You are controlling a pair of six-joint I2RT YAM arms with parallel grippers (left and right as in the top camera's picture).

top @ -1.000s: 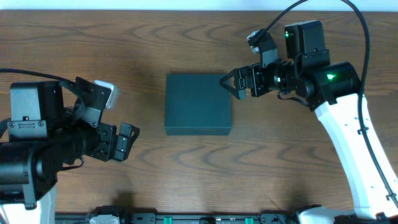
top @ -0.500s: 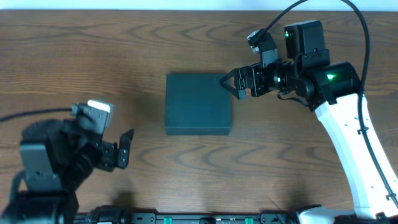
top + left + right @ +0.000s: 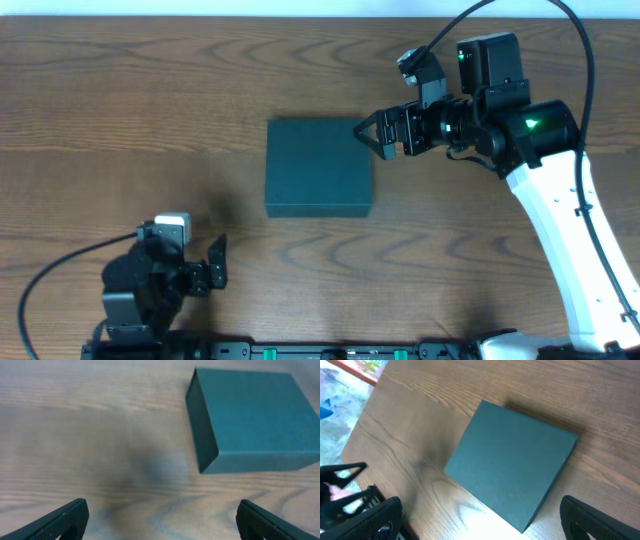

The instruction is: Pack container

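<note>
Our L gripper (image 3: 212, 272), fingers spread & empty, has pulled back to the near table (image 3: 150, 100) edge, well apart from the shut container (image 3: 318, 167) mid-table, while R gripper (image 3: 368, 135), also spread, stays at its far-right corner, so packing's prob. finished.

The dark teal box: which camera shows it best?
The right wrist view: the closed container appears whole and large, lid and a side visible. Overhead shows it whole but small, straight from above; the left wrist view cuts off its right corner.
</note>
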